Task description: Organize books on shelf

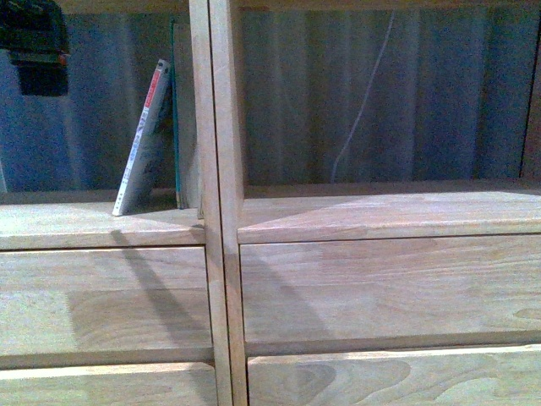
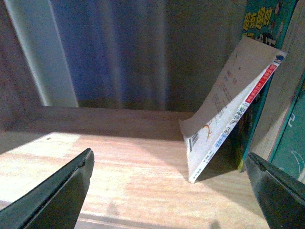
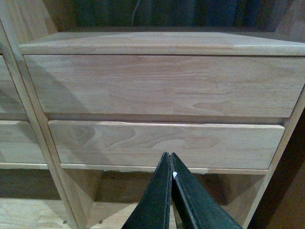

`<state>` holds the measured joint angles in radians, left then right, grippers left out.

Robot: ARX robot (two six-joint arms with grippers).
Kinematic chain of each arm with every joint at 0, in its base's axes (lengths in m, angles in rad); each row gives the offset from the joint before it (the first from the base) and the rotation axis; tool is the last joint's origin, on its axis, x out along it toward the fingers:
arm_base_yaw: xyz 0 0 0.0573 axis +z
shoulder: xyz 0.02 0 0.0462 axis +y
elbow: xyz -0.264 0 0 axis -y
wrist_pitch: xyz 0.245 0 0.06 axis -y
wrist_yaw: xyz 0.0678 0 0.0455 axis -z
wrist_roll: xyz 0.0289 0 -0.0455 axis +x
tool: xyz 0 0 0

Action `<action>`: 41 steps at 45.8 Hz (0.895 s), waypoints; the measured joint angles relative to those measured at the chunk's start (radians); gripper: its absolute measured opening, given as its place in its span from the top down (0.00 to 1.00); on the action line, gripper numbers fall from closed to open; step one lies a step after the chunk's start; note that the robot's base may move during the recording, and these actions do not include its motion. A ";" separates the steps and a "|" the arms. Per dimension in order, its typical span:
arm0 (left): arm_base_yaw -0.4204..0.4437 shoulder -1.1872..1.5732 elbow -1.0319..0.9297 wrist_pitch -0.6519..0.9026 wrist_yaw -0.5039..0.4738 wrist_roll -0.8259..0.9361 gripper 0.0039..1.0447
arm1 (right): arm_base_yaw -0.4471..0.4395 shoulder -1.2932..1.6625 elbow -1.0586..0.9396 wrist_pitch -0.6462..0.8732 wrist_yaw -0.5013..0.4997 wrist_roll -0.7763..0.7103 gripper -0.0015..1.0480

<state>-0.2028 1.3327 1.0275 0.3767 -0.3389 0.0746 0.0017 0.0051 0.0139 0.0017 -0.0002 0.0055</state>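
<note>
The thin white paperback with a red-marked spine [image 2: 228, 119] is leaning on the teal-green-spined book [image 2: 264, 28], ahead of the spread left claw [image 2: 169, 191] toward one finger. A nudge could be sliding its foot along the light-wood shelf surface [image 2: 119, 162], toppling it. Yellow Chinese characters are showing, unreadable. The right claw [image 3: 170, 191] is pressed together, facing the drawers.

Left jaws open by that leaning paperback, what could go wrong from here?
1. The white paperback leans steeply on the teal book; a nudge from the left gripper may slide its foot out and drop it flat.
2. The open jaws are wide; one may clip the central divider.
</note>
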 joint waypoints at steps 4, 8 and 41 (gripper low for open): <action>-0.023 -0.117 -0.082 -0.042 -0.032 0.003 0.07 | 0.000 0.000 0.000 0.000 0.000 0.000 0.97; -0.035 -0.231 -0.158 -0.087 -0.065 0.000 0.07 | 0.000 0.000 0.000 0.000 0.000 0.000 0.97; 0.046 -1.072 -0.851 -0.304 0.192 -0.077 0.70 | 0.000 0.000 0.000 0.000 0.000 0.000 0.97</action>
<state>-0.1566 0.2611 0.1768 0.0731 -0.1471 -0.0025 0.0017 0.0051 0.0139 0.0013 -0.0002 0.0055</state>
